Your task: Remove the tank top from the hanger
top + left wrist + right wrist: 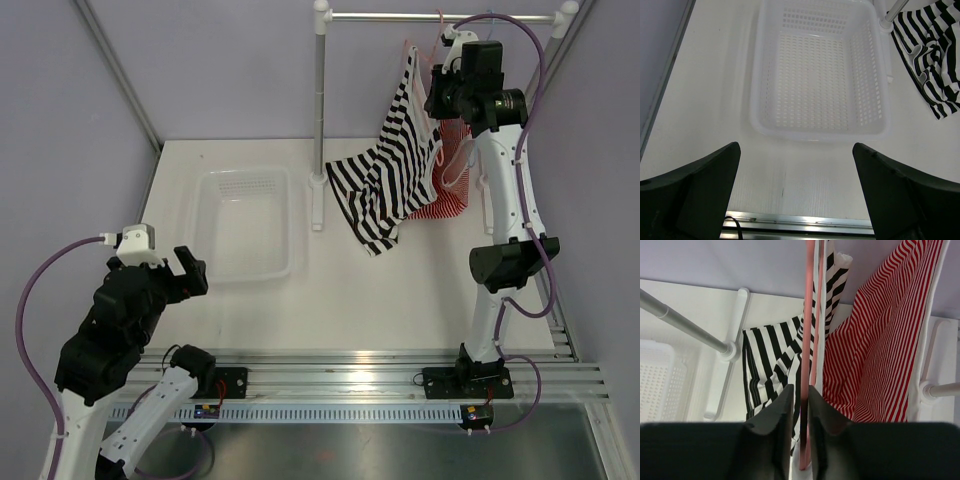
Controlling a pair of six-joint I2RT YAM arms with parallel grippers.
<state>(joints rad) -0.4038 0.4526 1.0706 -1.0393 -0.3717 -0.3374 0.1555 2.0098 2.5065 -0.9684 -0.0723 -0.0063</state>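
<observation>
The black-and-white striped tank top (385,180) hangs from the pink hanger (411,56) under the rail at the back right, its lower part draped on the table. It also shows in the right wrist view (771,360) and the left wrist view (935,60). My right gripper (801,397) is shut on the hanger's pink wire (806,330), high by the rail (445,75). My left gripper (796,165) is open and empty, raised at the near left (185,272), in front of the basket.
A white perforated basket (245,262) sits left of the rack pole (318,130). A red-and-white striped top (885,340) hangs right of the tank top. The rail (440,17) crosses the top. An aluminium rail (350,378) lines the near edge.
</observation>
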